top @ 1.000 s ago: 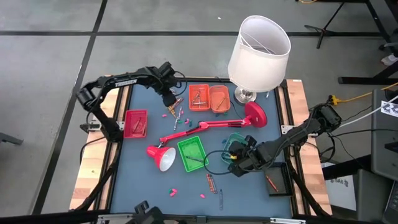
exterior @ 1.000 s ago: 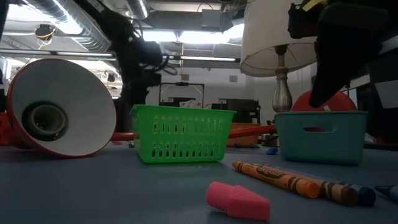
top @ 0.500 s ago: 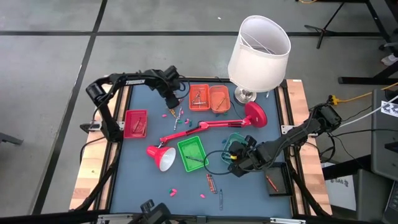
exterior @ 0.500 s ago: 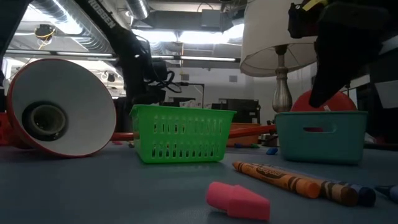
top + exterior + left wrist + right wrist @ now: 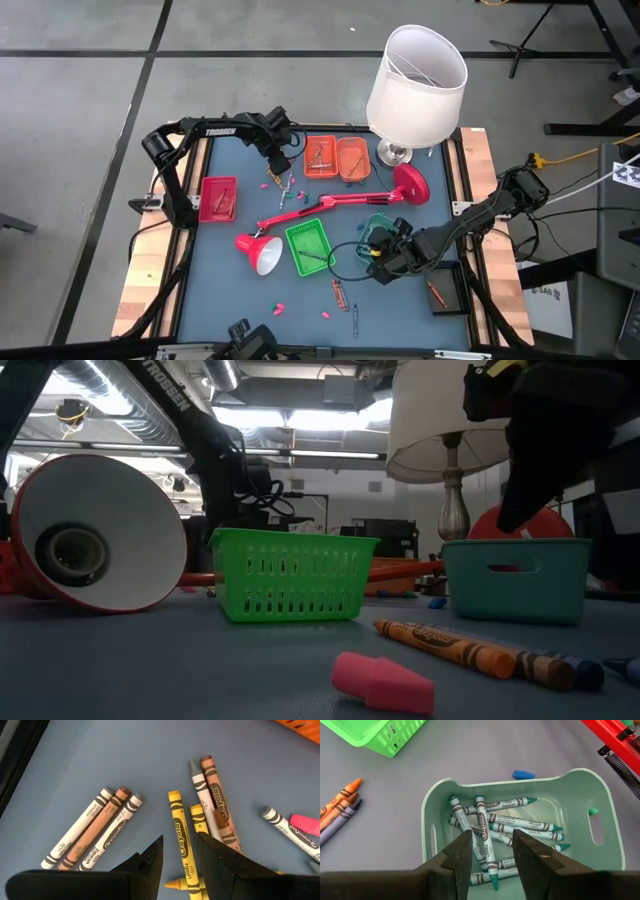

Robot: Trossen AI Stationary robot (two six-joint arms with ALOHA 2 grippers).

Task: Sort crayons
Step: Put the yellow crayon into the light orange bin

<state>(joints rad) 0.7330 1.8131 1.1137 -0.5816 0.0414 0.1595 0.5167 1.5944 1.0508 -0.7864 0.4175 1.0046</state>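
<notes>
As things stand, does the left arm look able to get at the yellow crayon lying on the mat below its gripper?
Probably yes. The left gripper is open with the yellow crayon between its fingers; nothing covers it, though a second yellow crayon lies close beside.

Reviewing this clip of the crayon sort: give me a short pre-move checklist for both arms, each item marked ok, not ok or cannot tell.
1. Left gripper open above the table: ok, nothing between its fingers.
2. Target lined up: ok, a yellow crayon lies in the gap between the fingers, with a second yellow one right beside it.
3. Risk of grabbing two: not ok, the second yellow crayon sits under one finger's edge.
4. Right gripper empty: ok, open over the teal tray.
5. Teal tray sorted correctly: ok, only the teal crayons show inside.
6. Loose crayons left: not ok, several lie by the green basket.
</notes>
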